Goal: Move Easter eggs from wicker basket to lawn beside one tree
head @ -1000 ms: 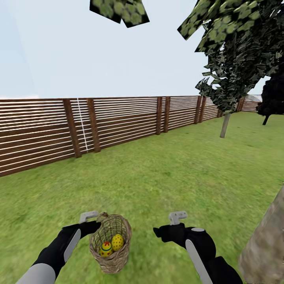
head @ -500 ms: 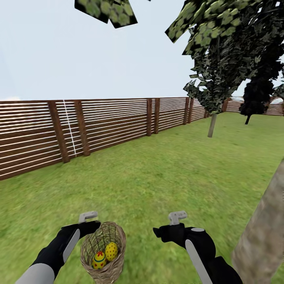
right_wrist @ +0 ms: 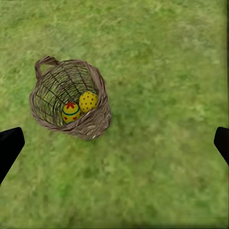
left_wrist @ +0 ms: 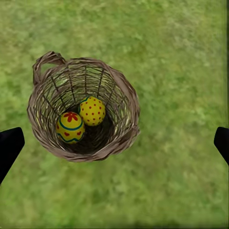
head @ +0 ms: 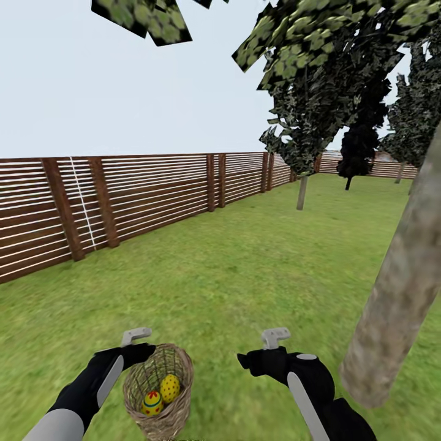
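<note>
The wicker basket [head: 179, 362] sits tilted on the lawn [head: 245, 275] between my two arms, close in front of me. Two Easter eggs lie in it side by side: a yellow one with red dots [left_wrist: 92, 110] and one with a red flower and a blue-green band [left_wrist: 70, 127]. My left gripper [left_wrist: 114, 143] hangs open above the basket, its black fingertips spread wide. My right gripper [right_wrist: 114, 143] is open too, over bare grass beside the basket [right_wrist: 100, 117]. The tree's thick, leaning grey-brown trunk [head: 398, 288] rises at my right.
A brown slatted fence [head: 153, 196] borders the grass on the left and at the back. A thin-trunked tree [head: 301, 193] and a dark narrow tree [head: 352, 153] stand far off. Open grass stretches ahead.
The whole view has swung to the right: the fence slid left and the thick trunk came further into the picture. The basket shifted slightly left and down between my arms.
</note>
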Available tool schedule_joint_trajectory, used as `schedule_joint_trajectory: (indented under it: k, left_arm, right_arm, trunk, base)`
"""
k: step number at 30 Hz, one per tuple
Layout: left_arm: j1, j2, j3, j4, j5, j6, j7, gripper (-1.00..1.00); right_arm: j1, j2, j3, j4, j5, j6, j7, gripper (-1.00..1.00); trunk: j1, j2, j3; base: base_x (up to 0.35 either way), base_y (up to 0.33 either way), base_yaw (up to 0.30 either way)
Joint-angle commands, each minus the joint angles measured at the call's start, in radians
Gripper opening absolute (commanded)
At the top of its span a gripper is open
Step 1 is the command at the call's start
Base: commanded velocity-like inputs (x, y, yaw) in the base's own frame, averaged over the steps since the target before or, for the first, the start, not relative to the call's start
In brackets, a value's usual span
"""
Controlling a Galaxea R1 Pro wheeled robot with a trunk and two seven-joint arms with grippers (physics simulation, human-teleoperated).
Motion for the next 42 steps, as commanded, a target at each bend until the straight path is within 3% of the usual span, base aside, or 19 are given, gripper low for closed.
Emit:
schedule_joint_trajectory:
  k: [1,20,42]
  left_arm:
    - [0.0,0.001,0.001,-0.001,0.005,0.005,-0.002,1.0]
    - [0.0,0.001,0.001,-0.001,0.005,0.005,-0.003,1.0]
    - [0.0,0.001,0.001,-0.001,0.005,0.005,-0.001,1.0]
  right_arm:
    - [-0.001,0.001,0.001,0.0,-0.007,0.004,-0.006,1.0]
    - [-0.001,0.001,0.002,0.0,-0.006,0.004,-0.006,1.0]
    - [-0.001,0.0,0.002,0.0,-0.005,0.001,-0.006,1.0]
  trunk:
    - [0.0,-0.001,0.0]
    - [0.0,-0.001,0.007]
    - [0.0,-0.001,0.027]
  base:
    - [-0.188,0.269,-0.22]
    - [-0.151,0.252,-0.046]
    - [0.065,0.018,-0.035]
